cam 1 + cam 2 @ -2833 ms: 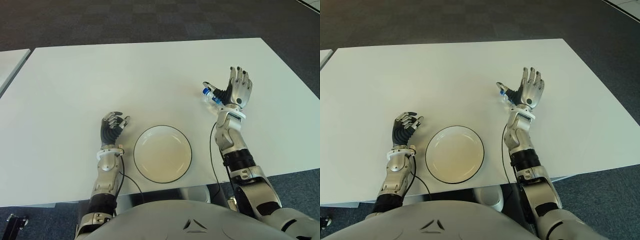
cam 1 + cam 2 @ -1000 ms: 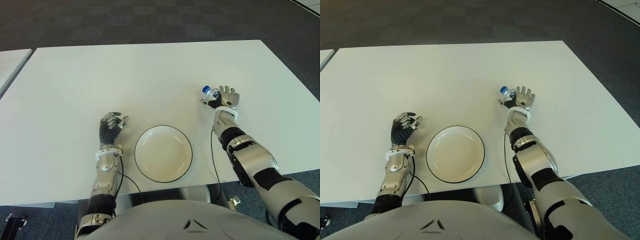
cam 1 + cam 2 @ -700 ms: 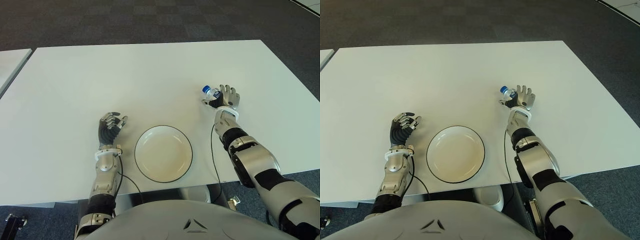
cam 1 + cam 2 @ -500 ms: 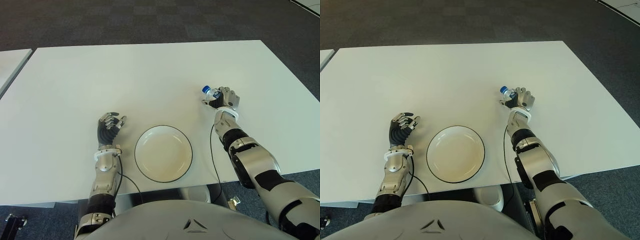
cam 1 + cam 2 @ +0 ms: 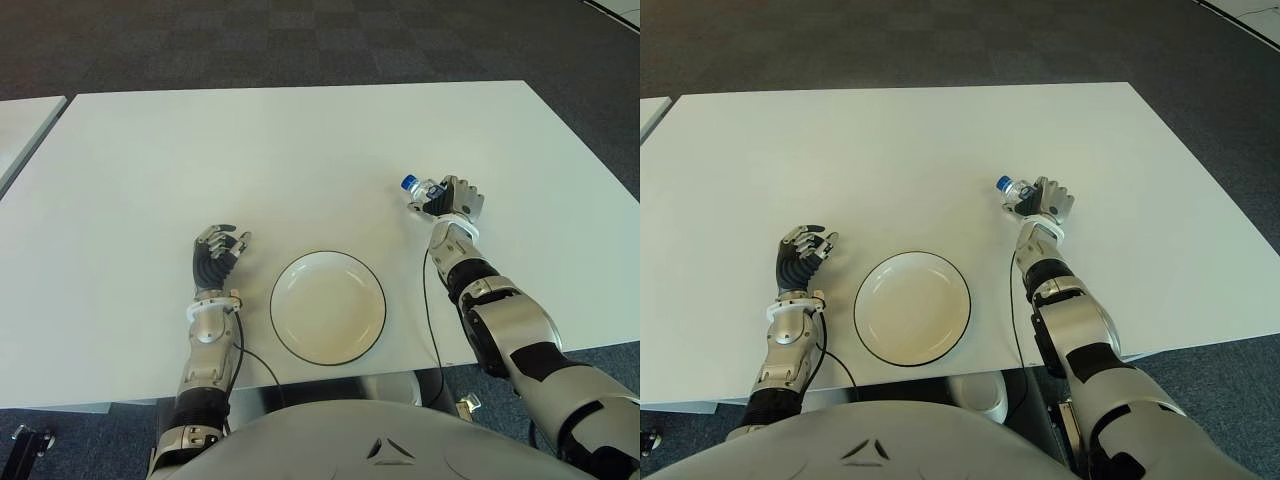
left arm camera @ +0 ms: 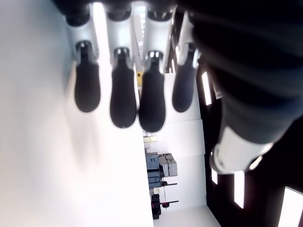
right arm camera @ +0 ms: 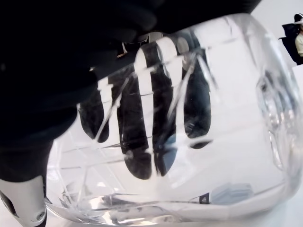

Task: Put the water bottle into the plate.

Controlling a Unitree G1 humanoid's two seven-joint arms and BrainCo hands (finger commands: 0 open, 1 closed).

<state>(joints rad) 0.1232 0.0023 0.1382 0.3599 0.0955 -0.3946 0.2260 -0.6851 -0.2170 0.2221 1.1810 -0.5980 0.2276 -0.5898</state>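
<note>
— What carries it all?
— A white tabletop (image 5: pixel 300 150), wide and mostly bare.
— What lies on it?
— A white plate (image 5: pixel 327 307) with a dark rim, between the hands: just beside the left hand (image 5: pixel 213 256), farther from the right hand (image 5: pixel 447 199), toward the near edge. Whether the bottle (image 5: pixel 424 192) in the right hand touches the tabletop, I cannot tell.
</note>
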